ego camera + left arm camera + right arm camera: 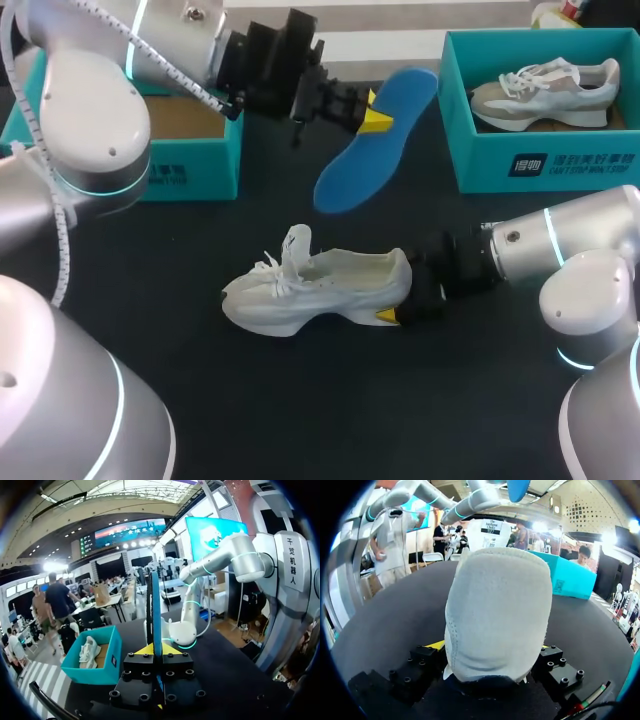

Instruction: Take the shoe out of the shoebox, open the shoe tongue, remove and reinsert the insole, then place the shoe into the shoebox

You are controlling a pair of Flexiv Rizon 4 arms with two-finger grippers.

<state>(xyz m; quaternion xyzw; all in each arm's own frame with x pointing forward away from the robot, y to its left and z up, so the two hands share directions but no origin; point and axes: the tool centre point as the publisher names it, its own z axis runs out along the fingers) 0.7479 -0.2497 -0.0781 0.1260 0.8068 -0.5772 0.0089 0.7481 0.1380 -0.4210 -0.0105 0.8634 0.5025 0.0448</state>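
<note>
Above and beyond the white sneaker (315, 290), the left gripper (372, 118) holds the blue insole (375, 150) clear of the bench (330, 410), clenched on its long edge. In that arm's wrist view the insole stands edge-on, pinched between the yellow tips. The sneaker sits on its sole mid-bench with its tongue pulled upright. Its toe points away from the right gripper (400, 305), which is clamped on the heel from both sides, the heel cup filling the gap between its fingers. Back and to the left of the sneaker stands an open teal shoebox (190, 165). Back and to its right is another shoebox (560, 165) holding a second sneaker (545, 90).

The insole looks like thin foam: light, bendy and likely to flop or buckle if pushed hard. I would feed it in toe first and keep the grip on its edge. The sneaker seems light, with a soft upper that would crumple under a squeeze. The heel looks like its firmest part and the sensible place to hold it steady.
</note>
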